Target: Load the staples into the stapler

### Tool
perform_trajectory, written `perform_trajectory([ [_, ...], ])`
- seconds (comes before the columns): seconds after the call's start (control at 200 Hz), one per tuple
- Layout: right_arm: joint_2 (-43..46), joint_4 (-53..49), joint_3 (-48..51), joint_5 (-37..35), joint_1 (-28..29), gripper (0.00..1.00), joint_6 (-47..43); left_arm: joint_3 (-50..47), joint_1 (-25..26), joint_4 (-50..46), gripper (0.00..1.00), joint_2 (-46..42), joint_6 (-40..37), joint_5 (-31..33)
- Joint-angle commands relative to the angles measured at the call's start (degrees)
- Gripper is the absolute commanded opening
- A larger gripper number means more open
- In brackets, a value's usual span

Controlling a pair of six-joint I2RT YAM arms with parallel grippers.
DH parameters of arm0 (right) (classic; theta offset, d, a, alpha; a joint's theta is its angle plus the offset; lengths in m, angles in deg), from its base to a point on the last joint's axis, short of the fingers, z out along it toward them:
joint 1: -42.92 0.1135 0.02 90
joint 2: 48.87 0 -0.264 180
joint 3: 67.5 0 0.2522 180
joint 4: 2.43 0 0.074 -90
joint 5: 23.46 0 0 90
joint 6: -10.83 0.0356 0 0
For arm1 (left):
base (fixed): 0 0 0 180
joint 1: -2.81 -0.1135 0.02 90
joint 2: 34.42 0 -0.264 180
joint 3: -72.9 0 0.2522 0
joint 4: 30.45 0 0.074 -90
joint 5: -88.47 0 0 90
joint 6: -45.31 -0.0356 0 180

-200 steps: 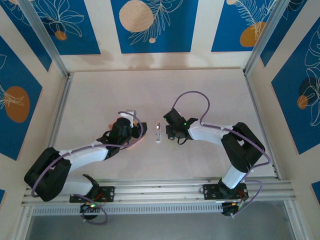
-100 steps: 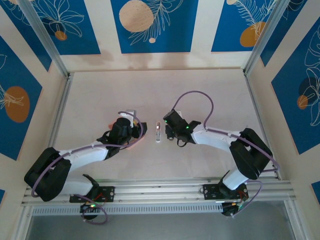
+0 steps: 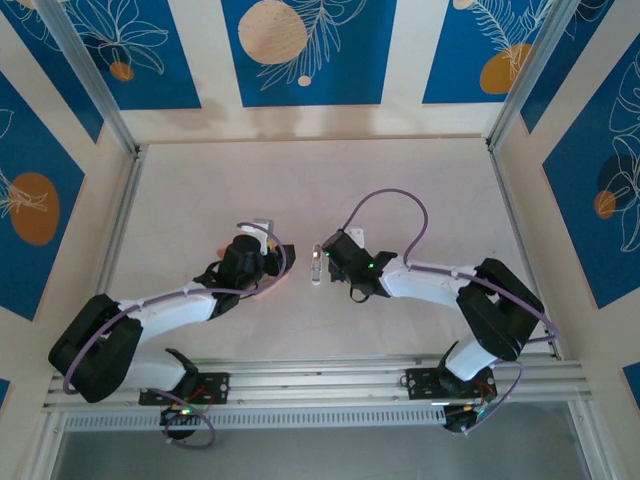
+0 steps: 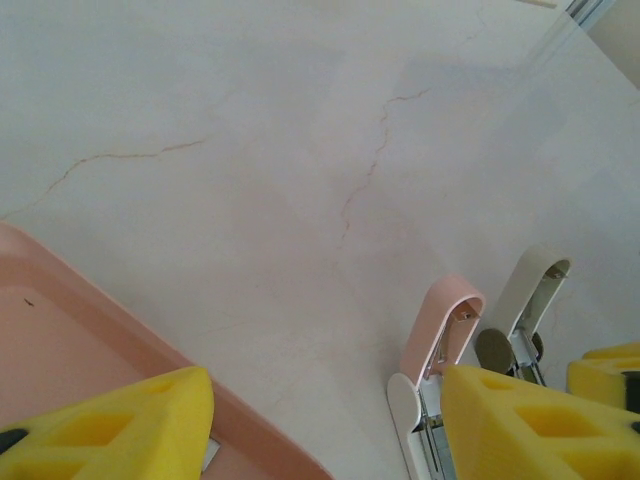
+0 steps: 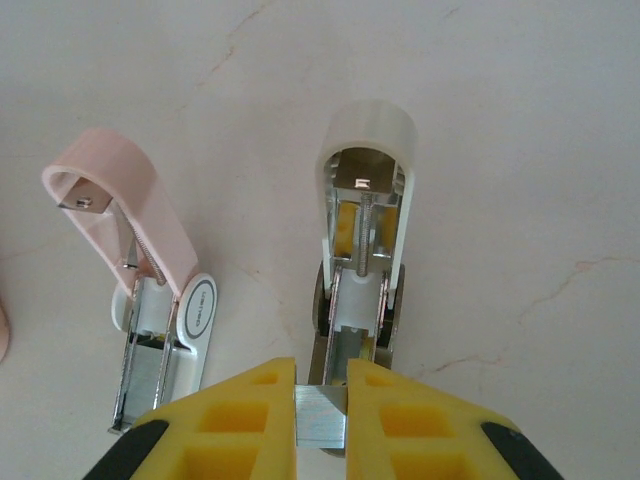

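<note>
Staples [image 5: 320, 420] pinched in right gripper [image 5: 321, 388], at near end of open white stapler [image 5: 362, 250]; pink stapler [image 5: 140, 270] beside it. Left gripper [image 4: 325, 405] fingers spread over tray [image 4: 60, 340].

Left wrist view: the tray [image 4: 70, 340] runs off the left and bottom edges, partly under a finger [image 4: 120, 425] of the left gripper [image 4: 325, 390]. The pink stapler [image 4: 440, 325] and white stapler [image 4: 527, 288] lose their lower ends behind the other finger and the bottom edge. From overhead, the pink one stands clear; the white one is hidden under the right gripper. The metal strip [image 5: 320, 416] pinched in the right gripper [image 5: 321, 380] shows its lower edge; staples or not, I can't tell.
</note>
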Motion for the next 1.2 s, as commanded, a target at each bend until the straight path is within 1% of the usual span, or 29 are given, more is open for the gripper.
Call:
perform_trajectory([
  [0.0,-1.6,2.1,0.1,-1.9,0.4,0.16,2.5,-0.5,-0.7,1.6,0.61,0.2,-1.7,-1.1],
  [0.315,-3.2,2.4,0.1,-1.9,0.2,0.16,3.3,-0.2,-0.7,2.0,0.61,0.9,-2.5,-1.2],
  [0.79,-0.8,1.3,0.8,-3.4,0.0,0.17,2.0,0.2,-0.7,2.2,0.61,1.3,-2.5,-1.6],
  [1.195,-1.8,1.6,1.1,-2.5,-0.4,0.17,2.3,0.6,-0.7,2.0,0.61,1.6,-2.6,-1.9],
])
